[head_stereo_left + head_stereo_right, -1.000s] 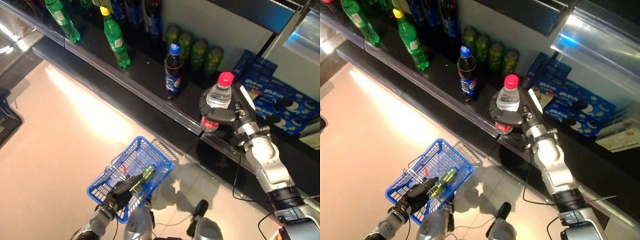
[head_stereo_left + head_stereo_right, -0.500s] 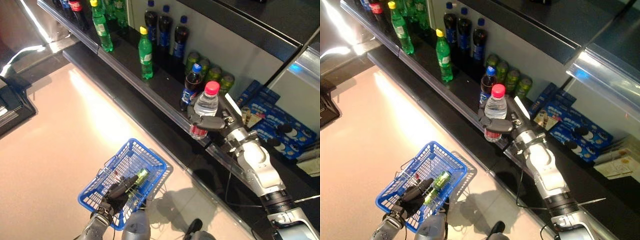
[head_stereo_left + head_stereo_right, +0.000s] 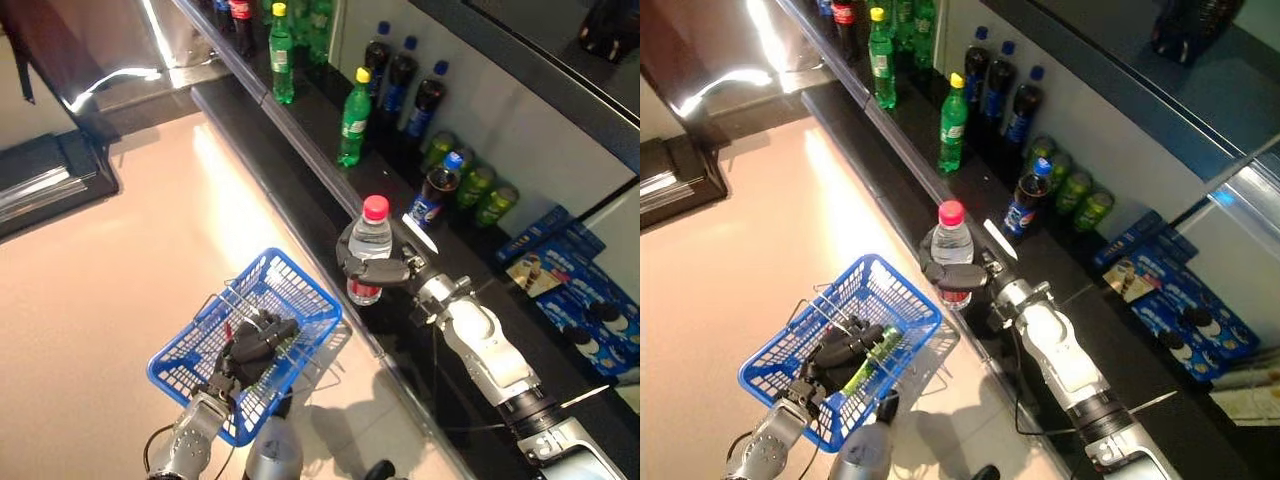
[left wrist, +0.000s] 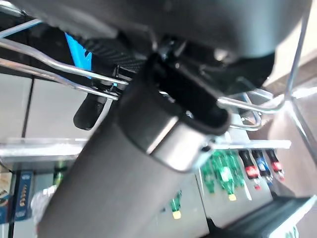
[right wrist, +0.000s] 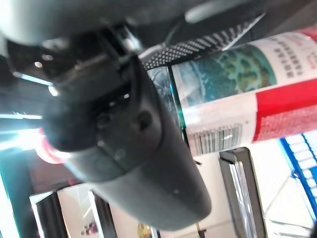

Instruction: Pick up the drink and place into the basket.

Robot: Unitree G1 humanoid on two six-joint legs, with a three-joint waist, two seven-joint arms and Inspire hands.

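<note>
The right hand [image 3: 372,268] is wrapped around a clear plastic water bottle with a pink-red cap and red label [image 3: 369,248], holding it upright in the air just off the front edge of the long dark store shelf [image 3: 300,140]. At about eight o'clock from the bottle, well apart and lower, hangs the blue wire shopping basket with metal handles [image 3: 296,293]; the left hand [image 3: 255,343] has its fingers curled round the basket's handles. A green bottle [image 3: 865,365] lies inside the basket beneath that hand. On the shelf at one o'clock from the held bottle stands a dark cola bottle with a blue cap [image 3: 436,190], green cans [image 3: 487,195] just beyond it
</note>
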